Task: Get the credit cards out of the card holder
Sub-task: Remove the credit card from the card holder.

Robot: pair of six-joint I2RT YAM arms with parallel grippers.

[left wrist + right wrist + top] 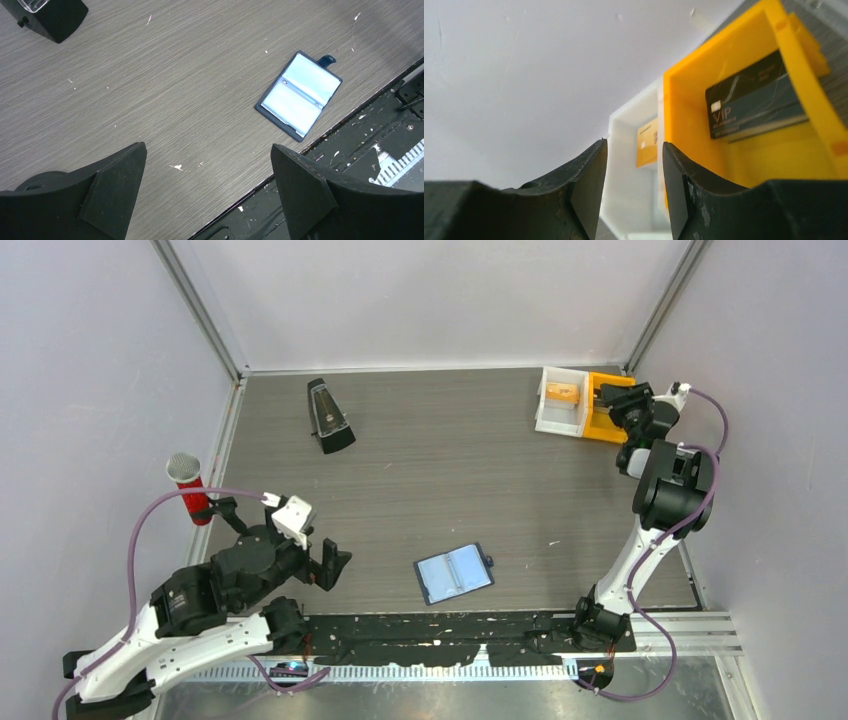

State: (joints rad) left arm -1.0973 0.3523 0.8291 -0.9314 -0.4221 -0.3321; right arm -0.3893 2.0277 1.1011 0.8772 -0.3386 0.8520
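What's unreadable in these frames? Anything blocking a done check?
- Wallet slots: glare in left wrist view, too small in top view; leftover cards unclear.
- Orange bin inside: top view, covered by right gripper.
- Yellow card: right wrist view, print too small.
- Metronome: cut off by left wrist frame edge.

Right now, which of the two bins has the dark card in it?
The yellow bin: a dark card marked VIP lies in it. The white bin beside it holds an orange-yellow card instead.
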